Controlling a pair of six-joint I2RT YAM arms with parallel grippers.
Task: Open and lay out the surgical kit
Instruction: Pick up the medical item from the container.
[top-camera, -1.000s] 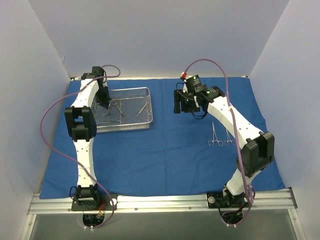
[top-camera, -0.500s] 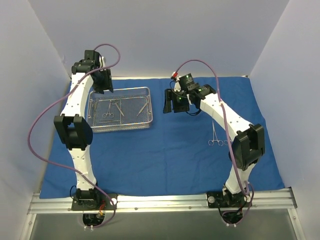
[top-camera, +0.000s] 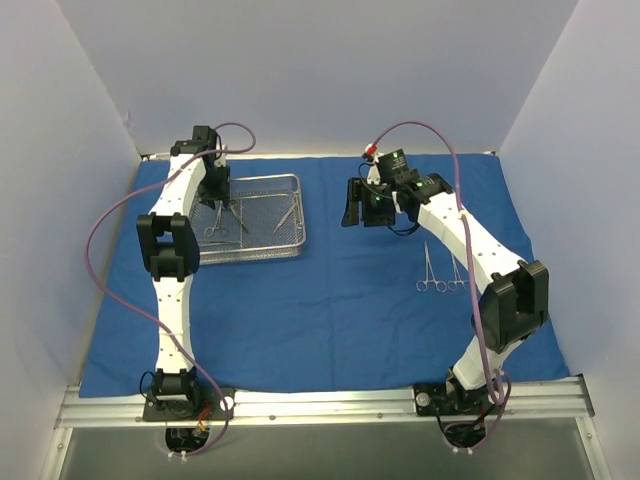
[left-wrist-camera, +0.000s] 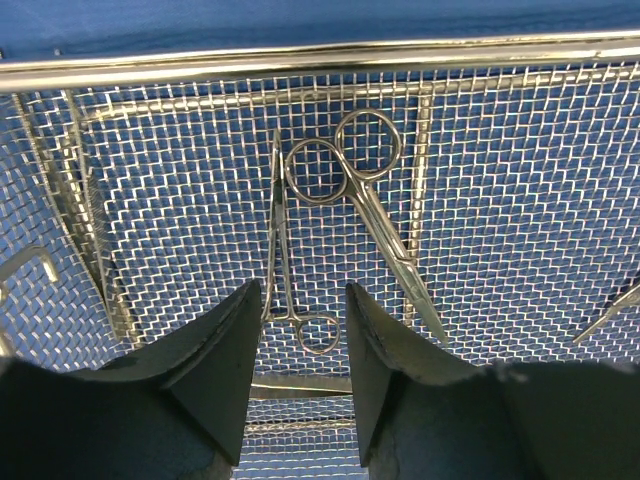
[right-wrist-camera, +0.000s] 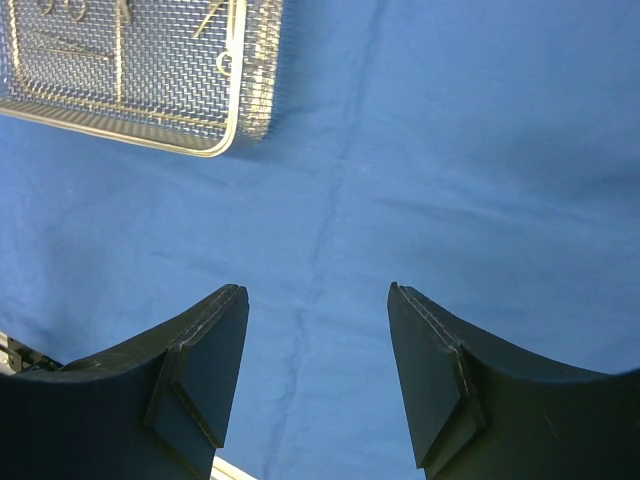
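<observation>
While left jaws gape, forceps (left-wrist-camera: 279, 248) seemingly between

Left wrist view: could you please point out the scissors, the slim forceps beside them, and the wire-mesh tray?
Scissors (left-wrist-camera: 386, 238): left wrist view, on the shank below the pivot.
Slim forceps (left-wrist-camera: 273, 220): left wrist view, mid-shaft.
Wire-mesh tray (left-wrist-camera: 320, 60): left wrist view, on its far rim.
</observation>
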